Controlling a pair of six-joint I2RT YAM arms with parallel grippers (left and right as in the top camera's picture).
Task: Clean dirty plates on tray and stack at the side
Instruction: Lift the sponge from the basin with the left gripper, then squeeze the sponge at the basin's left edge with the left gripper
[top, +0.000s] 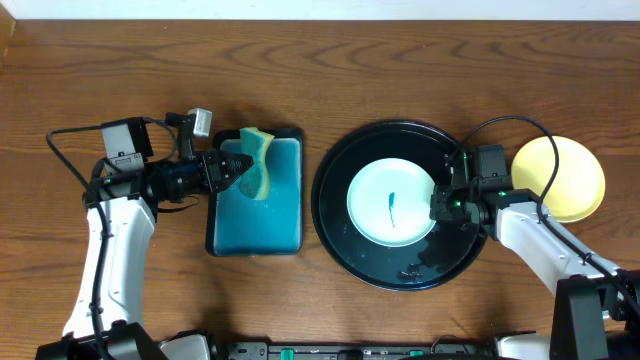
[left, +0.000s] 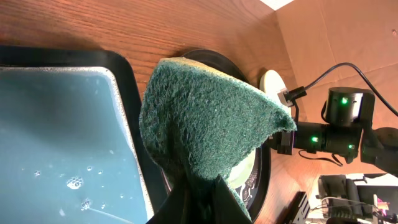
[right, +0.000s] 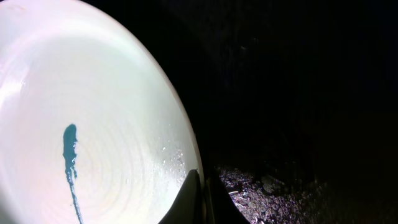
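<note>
A white plate (top: 392, 201) with a dark-blue squiggle lies in the round black tray (top: 345, 240). My right gripper (top: 440, 205) is shut on the plate's right rim; in the right wrist view the plate (right: 93, 124) fills the left and the fingers (right: 200, 186) pinch its edge. A pale yellow plate (top: 565, 175) sits on the table at the far right. My left gripper (top: 232, 168) is shut on a green and yellow sponge (top: 258, 160) held over the teal tray; in the left wrist view the sponge (left: 205, 118) hides most of the fingers (left: 202, 199). A third plate is not visible.
The rectangular teal tray (top: 285, 215) with a black rim holds soapy water, left of the black tray. Wet specks lie on the black tray's floor (right: 280, 193). Cables run over the table by both arms.
</note>
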